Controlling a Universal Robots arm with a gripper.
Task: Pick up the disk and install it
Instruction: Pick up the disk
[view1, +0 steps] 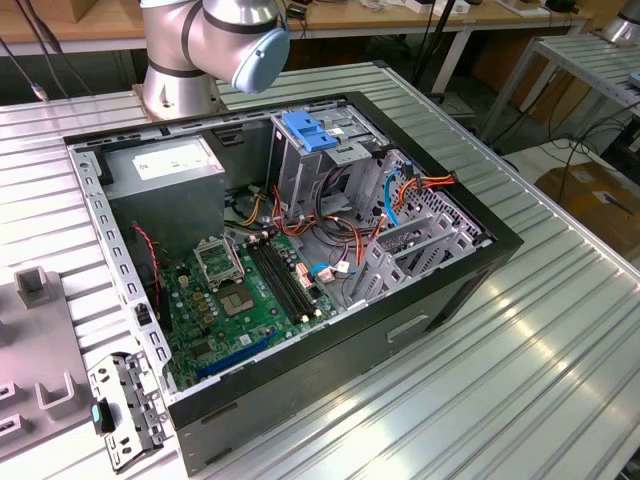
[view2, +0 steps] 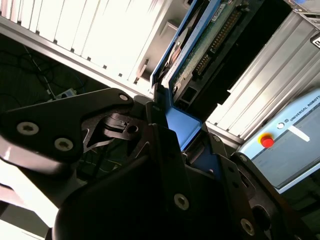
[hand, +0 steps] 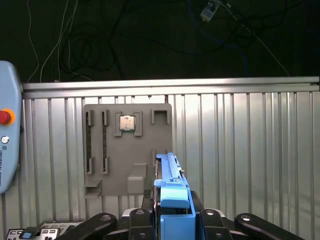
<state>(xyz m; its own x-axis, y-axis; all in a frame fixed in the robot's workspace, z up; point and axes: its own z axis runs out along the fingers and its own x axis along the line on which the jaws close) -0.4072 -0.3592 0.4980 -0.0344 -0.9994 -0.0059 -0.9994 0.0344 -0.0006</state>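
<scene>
The disk (hand: 170, 182) (view2: 200, 52), blue-framed, gripped edge-on between the black jaws, ribbed metal surface (hand: 240, 150) and grey fixture plate (hand: 127, 150) beyond it

Exterior view overlooks the case (view1: 300, 370); both wrist views hug the claw (hand: 172, 206) (view2: 167, 120).

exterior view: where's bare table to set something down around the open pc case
Bare ribbed table runs wide on the exterior view's right of the computer case, out to the table edge. Crowded: inside the case, cables and motherboard, and the exterior view's left, by the grey fixture plate and metal bracket.
</scene>
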